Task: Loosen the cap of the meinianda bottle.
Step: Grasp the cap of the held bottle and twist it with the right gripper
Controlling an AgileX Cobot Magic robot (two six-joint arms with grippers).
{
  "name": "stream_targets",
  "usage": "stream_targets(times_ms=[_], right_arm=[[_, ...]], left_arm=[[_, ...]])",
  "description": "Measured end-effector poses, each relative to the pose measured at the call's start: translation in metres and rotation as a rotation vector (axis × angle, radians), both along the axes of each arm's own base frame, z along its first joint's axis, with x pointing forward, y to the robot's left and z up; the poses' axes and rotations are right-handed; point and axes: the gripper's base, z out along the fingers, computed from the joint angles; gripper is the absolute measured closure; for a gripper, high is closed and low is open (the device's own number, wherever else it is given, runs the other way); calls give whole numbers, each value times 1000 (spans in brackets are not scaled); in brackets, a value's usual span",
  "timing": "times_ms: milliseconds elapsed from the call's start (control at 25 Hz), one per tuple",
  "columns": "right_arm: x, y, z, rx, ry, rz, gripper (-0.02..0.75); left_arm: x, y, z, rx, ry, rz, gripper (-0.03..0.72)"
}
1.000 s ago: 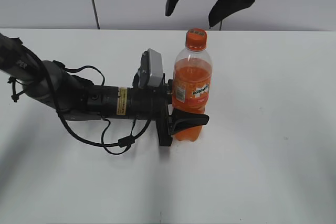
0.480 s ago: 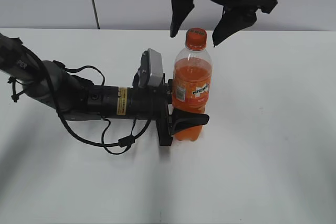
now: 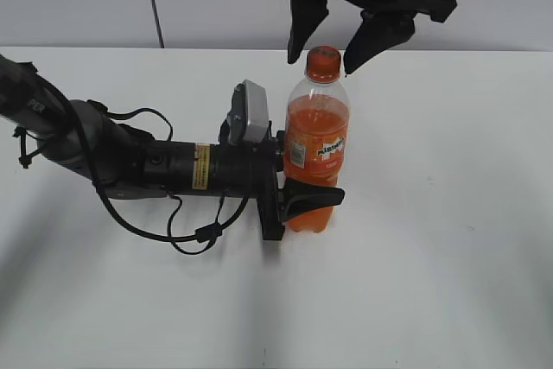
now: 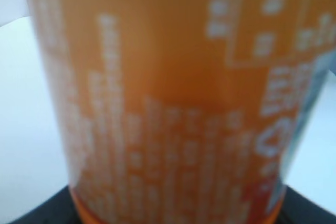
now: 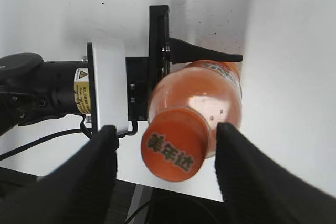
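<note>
The meinianda bottle stands upright on the white table, clear plastic with orange drink and an orange label. My left gripper is shut on its lower body from the left; the left wrist view is filled by the blurred label. The orange cap with dark print sits on the neck. My right gripper is open, one finger on each side of the cap, apart from it. In the right wrist view the cap lies between the two open fingers, with the bottle below it.
The left arm lies along the table from the left edge with loose black cables under it. The white table spreads to the right and front. A grey wall stands behind.
My right gripper has come down from above and its open fingers now straddle the cap. The left gripper and the bottle have not moved.
</note>
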Motion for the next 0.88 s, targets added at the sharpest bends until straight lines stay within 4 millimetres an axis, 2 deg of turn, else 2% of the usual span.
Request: stream_targets(times_ms=[280, 560, 880], right_arm=[[0, 0, 0, 0, 0, 0, 318], [0, 0, 0, -4, -2, 4, 426], [0, -1, 0, -10, -6, 6, 430]], left_arm=[[0, 0, 0, 0, 1, 3, 293], [1, 0, 0, -1, 1, 7, 293], [1, 0, 0, -2, 2, 10, 293]])
